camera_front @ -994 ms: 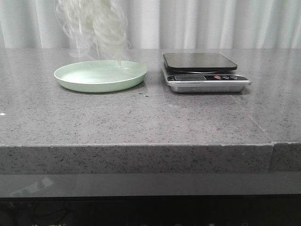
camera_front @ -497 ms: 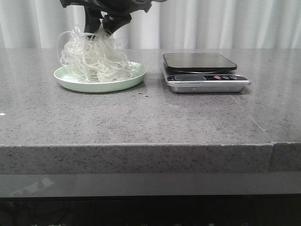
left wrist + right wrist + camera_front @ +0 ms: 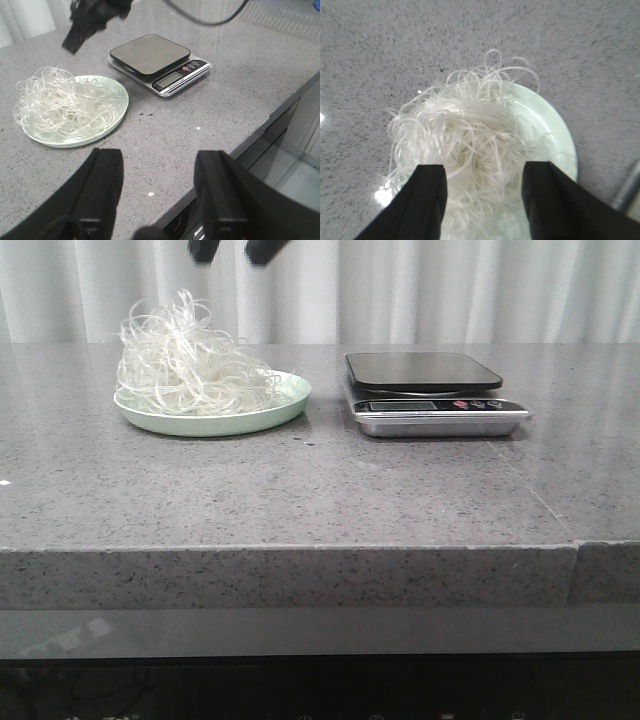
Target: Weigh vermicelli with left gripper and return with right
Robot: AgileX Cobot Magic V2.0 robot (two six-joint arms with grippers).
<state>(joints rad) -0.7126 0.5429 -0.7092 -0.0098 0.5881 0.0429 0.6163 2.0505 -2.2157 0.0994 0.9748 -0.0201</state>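
Front view: the vermicelli (image 3: 188,358), a fluffy nest of thin, translucent whitish looping strands, lies heaped on the shallow round pale green plate (image 3: 285,405), piled toward the plate's left side with loops standing above the rim. The plate sits on the grey speckled stone tabletop (image 3: 300,490), left of the flat digital kitchen scale with dark platform and steel base (image 3: 430,390); plate and scale near each other, not touching. The scale platform carries nothing.

Right gripper (image 3: 228,248), black fingers only, shows at the top edge of the front view, above the noodles and clear of them. Right wrist view: its two fingers stand spread apart over the nest, nothing between them (strands visible through the gap).

Left gripper (image 3: 159,190), bulky matte black claw: fingers parted wide, holding nothing, over the table's front part near its edge, apart from the plate and scale.
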